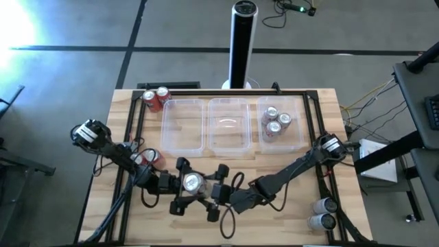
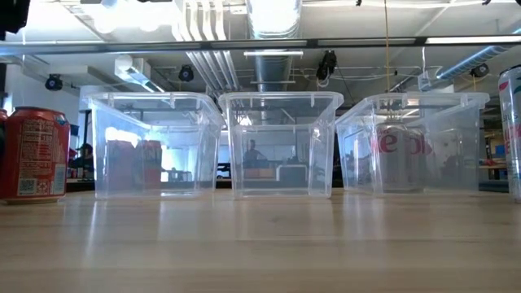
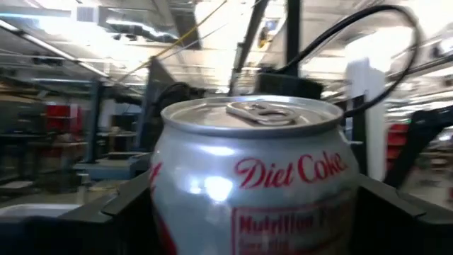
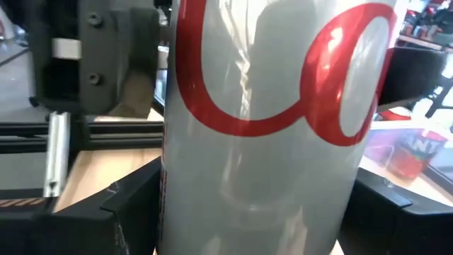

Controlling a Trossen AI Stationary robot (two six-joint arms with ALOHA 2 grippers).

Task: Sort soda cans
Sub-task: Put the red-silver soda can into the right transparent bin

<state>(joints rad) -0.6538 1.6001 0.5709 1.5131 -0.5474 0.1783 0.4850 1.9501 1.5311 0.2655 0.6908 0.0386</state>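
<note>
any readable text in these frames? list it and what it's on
"Diet Coke": silver can in the left wrist view.
"Nutrition F…": panel on that can, cut off; smaller print blurred.
Large red script, partly readable, on the silver can in the right-hand tub.
Red can: label print too small to read.

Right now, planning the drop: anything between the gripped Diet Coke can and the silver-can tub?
Nothing visible: bare table separates the Diet Coke can, in left end effector and right end effector, from that tub.

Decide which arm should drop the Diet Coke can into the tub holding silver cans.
Right, probably: the tub sits nearest the right arm, and the right gripper is at the Diet Coke can.
</note>
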